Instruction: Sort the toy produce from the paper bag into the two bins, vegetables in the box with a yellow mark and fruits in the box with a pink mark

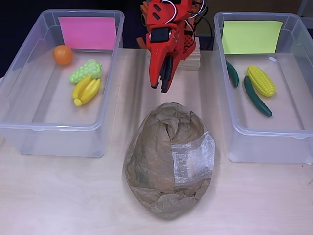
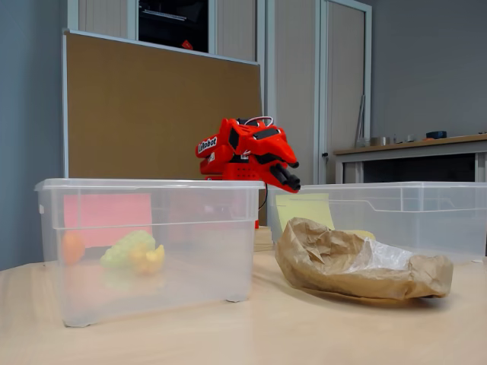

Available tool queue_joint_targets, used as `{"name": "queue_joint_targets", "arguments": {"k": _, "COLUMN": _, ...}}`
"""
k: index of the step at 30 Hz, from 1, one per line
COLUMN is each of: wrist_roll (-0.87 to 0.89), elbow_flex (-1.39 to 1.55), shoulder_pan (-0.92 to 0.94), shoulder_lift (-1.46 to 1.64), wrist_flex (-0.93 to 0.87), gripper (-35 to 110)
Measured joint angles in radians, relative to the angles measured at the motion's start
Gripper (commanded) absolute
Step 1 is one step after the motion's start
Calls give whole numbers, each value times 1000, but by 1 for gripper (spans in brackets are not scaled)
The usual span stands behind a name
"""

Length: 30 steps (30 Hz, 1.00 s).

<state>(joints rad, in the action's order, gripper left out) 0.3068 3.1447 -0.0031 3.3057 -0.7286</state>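
Overhead, my red gripper [image 1: 164, 87] sat folded back between the two bins, above the bare table [image 1: 58, 196] and just behind the paper bag [image 1: 168, 164], its fingers slightly apart and holding nothing. From the fixed view the gripper [image 2: 293, 182] hung well clear of the bag [image 2: 358, 262], tilted down toward it.

The crumpled brown bag lay on its side in the middle of the table, patched with a strip of clear tape [image 1: 193, 157]; I could not tell what, if anything, was inside.

On the picture's left, the clear bin with the pink mark [image 1: 88, 32] held an orange [image 1: 63, 54], a bunch of green grapes [image 1: 86, 70] and yellow bananas [image 1: 86, 90], close together near its back half. On the right, the bin with the yellow mark [image 1: 251, 36] held a corn cob [image 1: 261, 81] and two dark green cucumbers [image 1: 257, 97], both to the left of the corn.
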Motion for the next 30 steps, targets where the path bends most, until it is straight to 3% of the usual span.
{"name": "queue_joint_targets", "arguments": {"k": 12, "wrist_roll": 63, "elbow_flex": 2, "shoulder_pan": -132, "shoulder_lift": 5, "wrist_flex": -106, "gripper": 0}}
{"name": "queue_joint_targets", "arguments": {"k": 20, "wrist_roll": 41, "elbow_flex": 2, "shoulder_pan": -149, "shoulder_lift": 12, "wrist_flex": -207, "gripper": 0}}
{"name": "queue_joint_targets", "arguments": {"k": 30, "wrist_roll": -106, "elbow_flex": 2, "shoulder_pan": -153, "shoulder_lift": 8, "wrist_flex": -304, "gripper": 0}}
